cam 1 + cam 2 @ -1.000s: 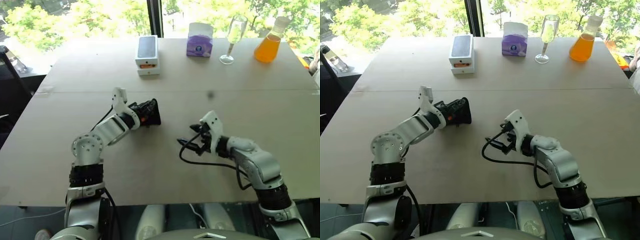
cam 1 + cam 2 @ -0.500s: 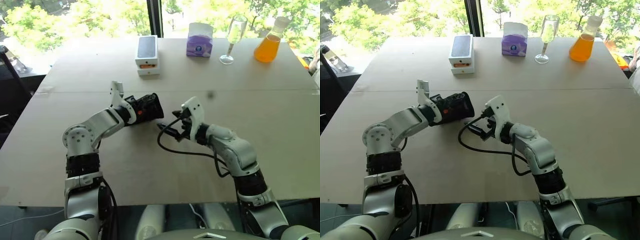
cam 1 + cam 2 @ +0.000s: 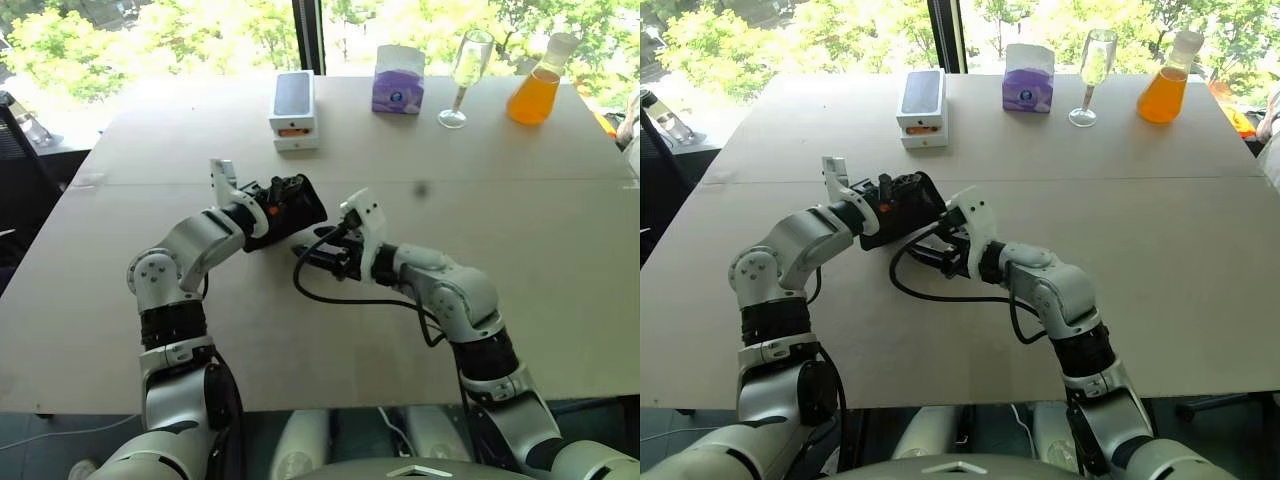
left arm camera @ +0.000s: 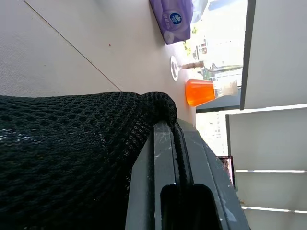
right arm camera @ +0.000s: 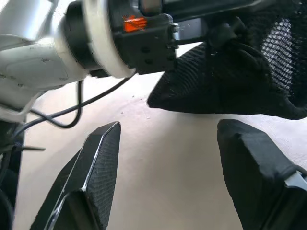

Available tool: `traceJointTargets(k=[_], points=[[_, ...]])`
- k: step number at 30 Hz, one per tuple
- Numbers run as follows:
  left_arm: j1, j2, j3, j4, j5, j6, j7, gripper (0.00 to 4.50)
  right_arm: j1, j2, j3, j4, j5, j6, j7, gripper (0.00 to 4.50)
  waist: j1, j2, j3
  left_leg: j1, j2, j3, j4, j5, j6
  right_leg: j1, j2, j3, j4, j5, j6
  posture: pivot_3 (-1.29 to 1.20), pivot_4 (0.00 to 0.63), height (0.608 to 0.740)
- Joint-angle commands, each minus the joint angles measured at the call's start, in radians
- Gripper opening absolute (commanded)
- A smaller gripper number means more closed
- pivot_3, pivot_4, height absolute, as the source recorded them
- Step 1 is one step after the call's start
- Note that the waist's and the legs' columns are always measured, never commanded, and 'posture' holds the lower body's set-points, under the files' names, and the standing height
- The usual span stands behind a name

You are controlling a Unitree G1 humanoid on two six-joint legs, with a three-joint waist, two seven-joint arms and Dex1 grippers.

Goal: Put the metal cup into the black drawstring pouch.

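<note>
Left gripper [image 3: 285, 203] clenched on black drawstring pouch [image 3: 303, 205], held above surface [image 3: 520, 230]. Right gripper [image 5: 168, 167] stood released just below. Pouch looked soft, limp mesh; best pinched at hanging edge.

– Where is there room on the table [image 3: 560, 260]?

– The whole near part and the right side are bare wood. A gripper could pass there freely.

– What stands in the way?

– A row at the far edge: a white box [image 3: 295, 110], a purple tissue box [image 3: 398, 80], a tall glass [image 3: 466, 78] and an orange flask [image 3: 537, 92]. In the middle, the left gripper [image 3: 290, 196] and the black pouch [image 3: 300, 205] sit just beside the right gripper [image 3: 310, 255].
</note>
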Motion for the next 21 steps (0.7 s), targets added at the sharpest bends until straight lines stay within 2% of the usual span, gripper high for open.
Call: traceJointTargets(k=[1, 8, 11, 21], points=[[-0.010, 0.005, 0.020, -0.030, -0.043, -0.011, 0.012, 0.00, -0.024, 0.034, -0.022, 0.036, -0.023, -0.049, -0.054, 3.18, 0.000, 0.000, 0.000, 0.000, 0.000, 0.000, 0.000, 0.000, 0.000, 0.000, 0.000, 0.000, 0.000, 0.000, 0.000, 0.00, 0.150, 0.740], [0.013, 0.001, 0.026, -0.051, -0.147, -0.032, 0.085, 0.00, -0.037, 0.095, -0.047, 0.093, -0.038, -0.093, -0.109, 3.18, -0.001, 0.000, 0.000, 0.000, 0.000, 0.000, 0.000, 0.000, 0.000, 0.000, 0.000, 0.000, 0.000, 0.000, 0.000, 0.00, 0.150, 0.740], [0.021, 0.006, 0.027, -0.056, -0.196, -0.047, 0.116, 0.00, -0.031, 0.119, -0.029, 0.087, -0.005, -0.098, -0.056, 3.18, -0.001, 0.000, 0.000, 0.000, 0.000, 0.000, 0.000, 0.000, 0.000, -0.001, 0.000, 0.001, 0.000, 0.000, 0.000, 0.00, 0.150, 0.740], [0.025, 0.047, 0.005, -0.043, -0.236, -0.060, 0.130, 0.00, -0.082, 0.182, -0.010, 0.204, -0.004, -0.164, -0.065, 3.18, -0.001, 0.000, 0.000, 0.000, 0.000, 0.000, 0.000, 0.000, 0.000, -0.001, 0.000, 0.001, 0.000, 0.000, 0.000, 0.00, 0.150, 0.740]])
